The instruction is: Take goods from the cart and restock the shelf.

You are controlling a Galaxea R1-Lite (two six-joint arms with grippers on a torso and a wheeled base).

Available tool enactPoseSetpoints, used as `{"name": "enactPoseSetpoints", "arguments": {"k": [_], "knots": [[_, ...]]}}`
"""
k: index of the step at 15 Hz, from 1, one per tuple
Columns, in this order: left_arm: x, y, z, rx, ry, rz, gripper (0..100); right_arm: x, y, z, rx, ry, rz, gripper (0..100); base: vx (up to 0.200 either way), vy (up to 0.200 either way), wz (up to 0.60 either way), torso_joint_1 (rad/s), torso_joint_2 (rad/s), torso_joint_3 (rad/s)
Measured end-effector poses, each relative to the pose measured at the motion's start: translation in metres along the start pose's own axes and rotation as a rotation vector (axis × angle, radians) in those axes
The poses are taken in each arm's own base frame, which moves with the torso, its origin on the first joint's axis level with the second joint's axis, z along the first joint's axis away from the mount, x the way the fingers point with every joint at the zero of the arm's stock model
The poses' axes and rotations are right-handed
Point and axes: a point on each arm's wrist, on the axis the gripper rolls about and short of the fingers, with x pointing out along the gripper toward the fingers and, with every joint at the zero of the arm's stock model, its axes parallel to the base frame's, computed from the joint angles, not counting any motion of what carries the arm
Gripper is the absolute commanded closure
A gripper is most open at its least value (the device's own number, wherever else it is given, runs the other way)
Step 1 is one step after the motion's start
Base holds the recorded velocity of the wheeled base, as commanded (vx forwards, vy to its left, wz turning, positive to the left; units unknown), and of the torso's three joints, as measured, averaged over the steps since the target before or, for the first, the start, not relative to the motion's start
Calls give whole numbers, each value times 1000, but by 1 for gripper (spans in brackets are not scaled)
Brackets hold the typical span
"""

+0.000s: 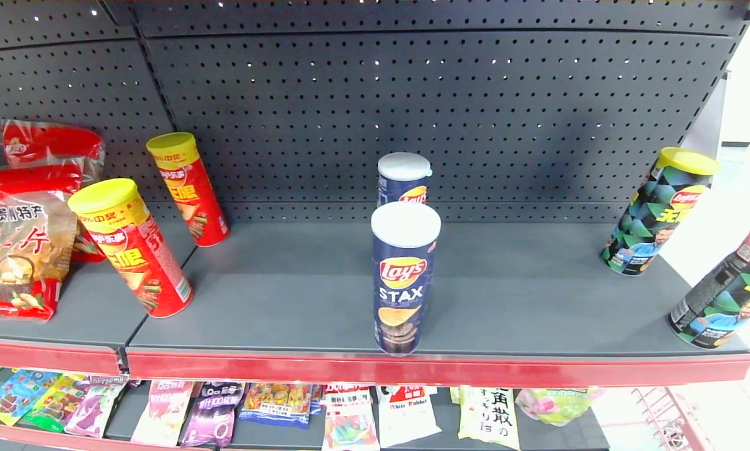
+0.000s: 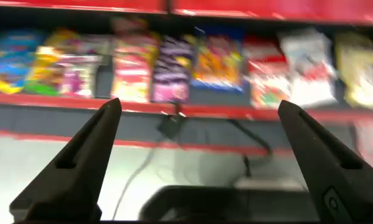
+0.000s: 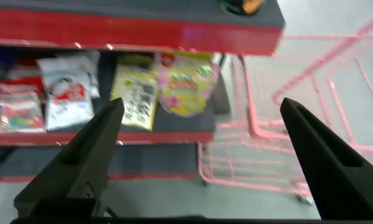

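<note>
The front blue can (image 1: 405, 282) is wearing navy with a white lid, and the second blue can (image 1: 403, 178) behind it is showing the same colours. To the left of the front blue can, two red cans (image 1: 133, 247) are carrying yellow lids and the snack bags (image 1: 24, 244) are showing red, while to its right two patterned cans (image 1: 660, 213) are wearing green, blue and black triangles under yellow lids. The shelf (image 1: 287, 294) under it is showing dark grey with a red front strip (image 1: 437, 369), and the back panel (image 1: 412, 94) is showing dark grey dotted with small holes.
</note>
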Motion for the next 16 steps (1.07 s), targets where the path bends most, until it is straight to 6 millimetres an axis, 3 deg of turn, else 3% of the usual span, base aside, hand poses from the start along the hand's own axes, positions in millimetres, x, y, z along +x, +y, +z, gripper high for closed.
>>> {"name": "enactPoseSetpoints", "arguments": {"k": [3,5,7,9,11,13,16], "knots": [[-5,-3,-8,-63,-67,93,0,9,-2,8,-15,-195,25,0,0,0,0,0,0,0],[-7,-6,-10,-55,-113,-65,0,16,-2,2,-21,-199,97,0,0,0,0,0,0,0],[-3,-7,-5,-45,-285,-131,0,18,-2,-6,-30,-208,155,0,0,0,0,0,0,0],[9,-7,-4,-45,-452,-117,0,15,-4,-11,-9,-267,99,0,0,0,0,0,0,0],[20,-5,-16,-29,-434,-36,0,13,-7,-14,155,-291,-13,0,0,0,0,0,0,0],[24,-6,-20,1,-420,-38,0,13,-6,-16,136,-305,-15,0,0,0,0,0,0,0],[25,-6,-22,10,-414,-37,0,13,-1,-20,61,-296,184,0,0,0,0,0,0,0]]}}
